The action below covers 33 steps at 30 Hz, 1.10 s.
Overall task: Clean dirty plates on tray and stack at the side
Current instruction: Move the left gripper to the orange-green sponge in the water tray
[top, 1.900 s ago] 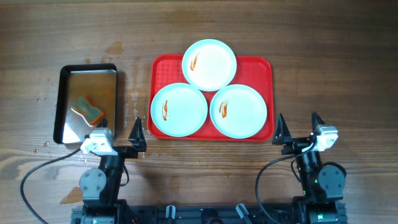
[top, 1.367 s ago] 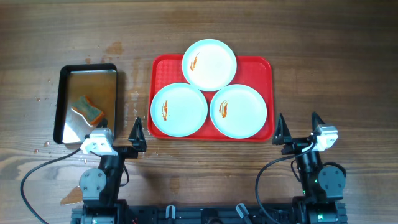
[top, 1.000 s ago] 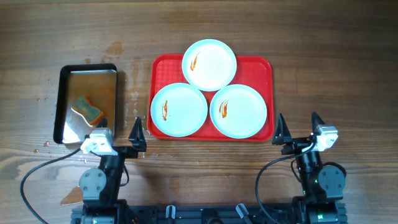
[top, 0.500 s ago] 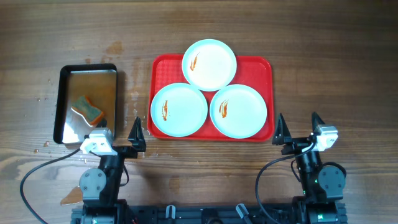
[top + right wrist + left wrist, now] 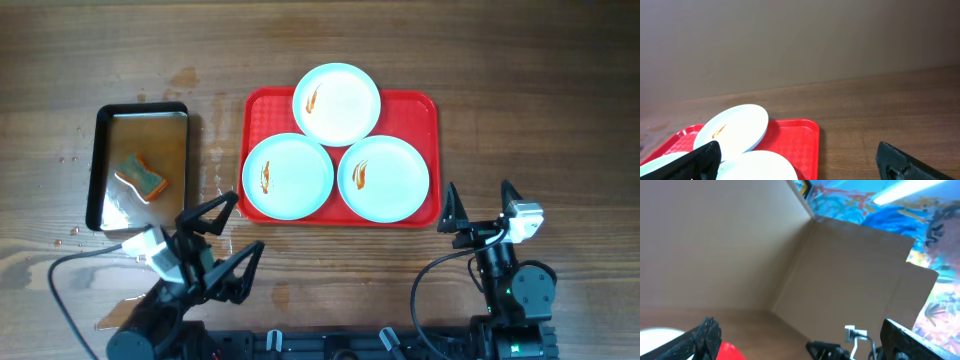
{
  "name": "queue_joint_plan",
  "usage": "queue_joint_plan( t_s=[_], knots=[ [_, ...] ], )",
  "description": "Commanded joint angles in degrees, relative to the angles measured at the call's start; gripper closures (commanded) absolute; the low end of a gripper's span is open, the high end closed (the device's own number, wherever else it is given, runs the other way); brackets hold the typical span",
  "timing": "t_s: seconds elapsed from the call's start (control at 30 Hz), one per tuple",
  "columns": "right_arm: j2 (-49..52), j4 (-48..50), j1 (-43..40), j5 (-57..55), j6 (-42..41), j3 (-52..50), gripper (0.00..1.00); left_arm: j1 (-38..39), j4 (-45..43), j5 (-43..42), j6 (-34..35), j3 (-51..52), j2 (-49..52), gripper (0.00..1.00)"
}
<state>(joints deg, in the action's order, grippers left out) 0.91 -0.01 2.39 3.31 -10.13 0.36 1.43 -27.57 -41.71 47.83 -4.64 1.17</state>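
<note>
Currently nothing is gripped. The left gripper [image 5: 247, 222] is seen just off the near-left corner of the tray [image 5: 420, 105], angled toward it, jaws spread fully wide and empty. The right gripper [image 5: 478, 186] is parked off the tray's near-right corner, jaws equally wide, nothing between them.

On the tray are logged the near-left plate [image 5: 287, 176], the near-right plate [image 5: 384, 178] and the far plate [image 5: 336, 104], each carrying an orange-red smear [image 5: 265, 178]. The two near plates are touching. The far plate overhangs the tray's far edge and, in the right wrist view, appears tilted onto the rims of the near pair. No plate is wiped or stacked yet, so the task is judged to be at its very start.

Left of the tray, well apart, a metal pan [image 5: 100, 170] is recorded holding a sponge [image 5: 140, 174]. Wet spots [image 5: 216, 158] are noted on the table [image 5: 540, 80] between pan and tray.

Risks:
- If a near plate is pulled first, the far plate is likely to be shifted or dropped, since it seems propped on them.
- If a plate is wiped unbraced, it may be skated across the tray.
- If a dripping sponge is carried over, the table beside the tray could be left slick where the stack is to be set.
</note>
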Motion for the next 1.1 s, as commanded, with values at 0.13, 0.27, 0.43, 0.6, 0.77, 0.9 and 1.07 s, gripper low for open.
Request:
queue_joint_plan(
  t_s=[0.13, 0.27, 0.43, 0.6, 0.77, 0.9, 1.07],
  knots=[
    [-0.3, 0.1, -0.4, -0.8, 1.0, -0.1, 0.0, -6.7, 61.1, 22.2, -23.8, -37.2, 18.6, 0.0],
    [-0.3, 0.1, -0.4, -0.8, 1.0, -0.1, 0.0, -7.1, 87.7, 31.3, -26.2, -57.7, 38.8, 0.0],
    [-0.3, 0.1, -0.4, -0.8, 1.0, -0.1, 0.0, -7.1, 92.1, 32.2, -24.1, -60.3, 51.5, 0.0],
    [-0.3, 0.1, -0.4, -0.8, 1.0, -0.1, 0.0, -13.5, 98.0, 40.9, -13.4, -69.6, 68.8, 0.0],
    [-0.3, 0.1, -0.4, -0.8, 1.0, -0.1, 0.0, -20.0, 92.0, 42.9, -12.8, -71.2, 80.9, 0.0],
    [-0.3, 0.1, -0.4, -0.8, 1.0, -0.1, 0.0, -22.8, 85.9, 42.9, -12.4, -71.2, 90.6, 0.0],
    [-0.3, 0.1, -0.4, -0.8, 1.0, -0.1, 0.0, -22.8, 80.8, 42.9, -12.5, -71.2, 100.6, 0.03]
  ],
)
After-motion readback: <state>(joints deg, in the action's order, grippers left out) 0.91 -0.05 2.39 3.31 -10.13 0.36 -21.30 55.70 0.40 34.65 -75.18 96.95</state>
